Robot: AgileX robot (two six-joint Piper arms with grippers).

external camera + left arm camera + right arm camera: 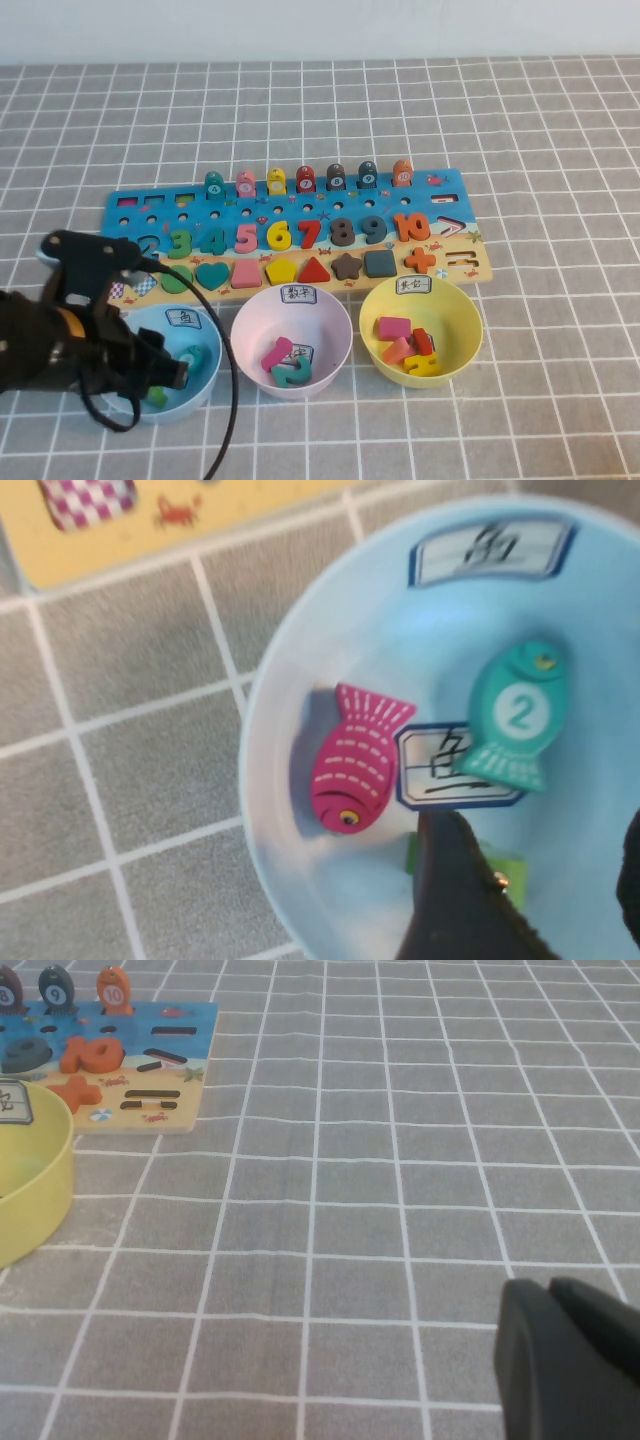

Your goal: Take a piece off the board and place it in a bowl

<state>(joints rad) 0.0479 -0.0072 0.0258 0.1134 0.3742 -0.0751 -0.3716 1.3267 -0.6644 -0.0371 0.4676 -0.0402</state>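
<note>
Grey grid-cloth table [560, 150], plain white wall behind, the board [120, 212] laid across the middle. Far left: left gripper [165, 372] hanging low inside the light blue bowl [205, 330], jaws spread, pinching nothing. The green piece [508, 868] flat on the bowl floor, half tucked under one dark finger [450, 900], so looks delivered.

Possible trouble: lifting out crooked and catching the piece on that finger, flicking it over the rim. Or clipping the rim and shoving the bowl into the pink bowl [335, 315] just beside it. Yellow bowl [470, 310] further right, out of harm's way.

Worth noting from the left wrist view: teal fish [518, 715] and pink striped fish [355, 770] clear as day, while the high view hides most of that behind the arm. Far right: right gripper [548, 1290] only in its own wrist view, low over bare cloth well apart from the board, jaws seemingly pressed together.
</note>
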